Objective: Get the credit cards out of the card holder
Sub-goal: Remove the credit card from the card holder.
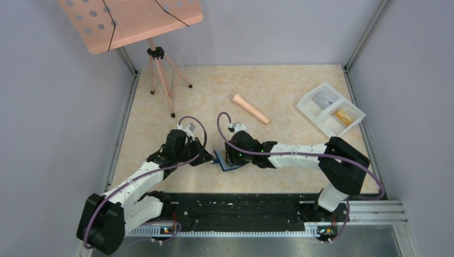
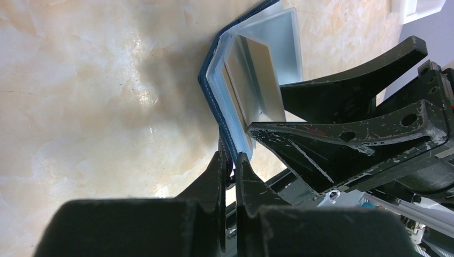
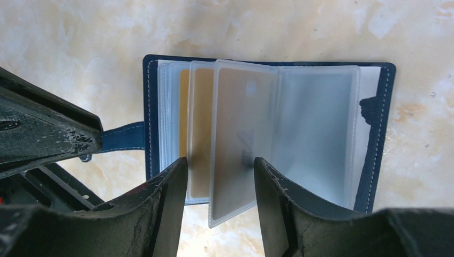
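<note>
Navy card holder (image 1: 231, 160) lies spread open near the middle of the tabletop's (image 1: 214, 101) near edge, between the two grippers. Its clear sleeves are fanned up, with a tan-gold card (image 3: 201, 134) and a pale grey card (image 3: 241, 123) inside them.

The step in hand looks like pulling out a card. The left gripper (image 2: 230, 160) is clamped tight on the closing tab (image 3: 124, 136) and pins the holder. The right gripper (image 3: 220, 182) has its jaws about half apart, straddling the sleeves without yet pinching.

Next, I judge, the right jaws must close on a card's exposed edge alone, not on the sleeve, and draw it out along the pocket while the left grip resists.

The left arm reaches in from the near-left corner with its elbow bent. The right forearm runs low along the near edge, its wrist pointing left.
</note>
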{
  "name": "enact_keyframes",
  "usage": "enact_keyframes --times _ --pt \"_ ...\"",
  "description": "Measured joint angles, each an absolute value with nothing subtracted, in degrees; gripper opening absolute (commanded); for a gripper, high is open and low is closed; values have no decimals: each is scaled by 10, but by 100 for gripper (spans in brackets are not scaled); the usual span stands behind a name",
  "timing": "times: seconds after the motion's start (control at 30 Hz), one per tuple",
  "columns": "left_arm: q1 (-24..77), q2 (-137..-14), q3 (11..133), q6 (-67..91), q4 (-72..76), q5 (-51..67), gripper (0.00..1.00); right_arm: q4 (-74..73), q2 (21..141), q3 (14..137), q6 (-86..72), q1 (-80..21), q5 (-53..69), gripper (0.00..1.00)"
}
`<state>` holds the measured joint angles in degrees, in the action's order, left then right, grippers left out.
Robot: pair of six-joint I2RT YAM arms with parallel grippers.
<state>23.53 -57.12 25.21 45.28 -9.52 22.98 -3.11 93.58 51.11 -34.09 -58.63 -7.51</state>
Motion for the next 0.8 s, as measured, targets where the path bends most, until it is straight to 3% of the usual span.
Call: enact_keyframes --times 0.43,0.8 --pt "235 -571 252 449 -103 222 0 -51 915 510 -332 -582 -110 56" --pt "235 -571 252 448 -104 216 0 -57 915 510 -325 -582 -124 70"
